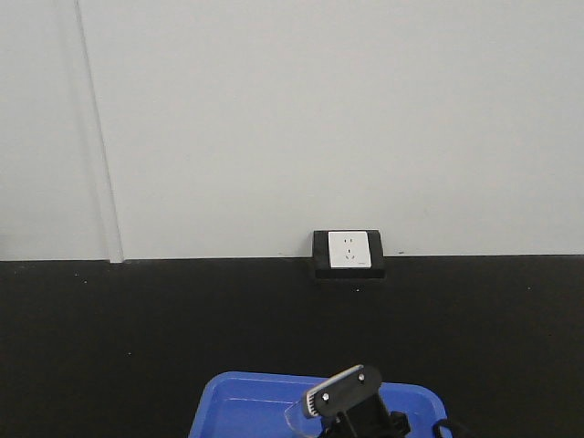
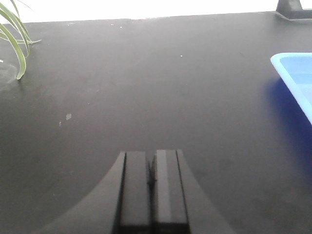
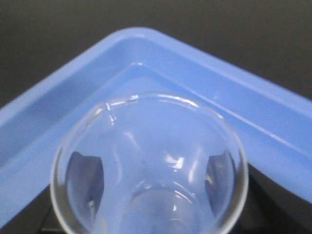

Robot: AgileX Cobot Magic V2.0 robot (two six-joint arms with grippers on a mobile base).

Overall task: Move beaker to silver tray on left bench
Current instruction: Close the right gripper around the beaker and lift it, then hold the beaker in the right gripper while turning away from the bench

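The right hand (image 3: 152,183) is clamped on the beaker (image 3: 146,146), dark fingers (image 3: 85,178) showing through its glass, holding it at a corner of the blue tray (image 3: 146,44), seemingly for carrying to the unseen silver tray, while the left hand (image 2: 152,190), fingers together, hangs clear above the counter (image 2: 146,87).

The beaker (image 3: 148,165) is cut by the lower edge. Through its glass the right fingers (image 3: 87,180) show only as dark blurred shapes.

No legible text, label, brand, number or sign on anything in view.
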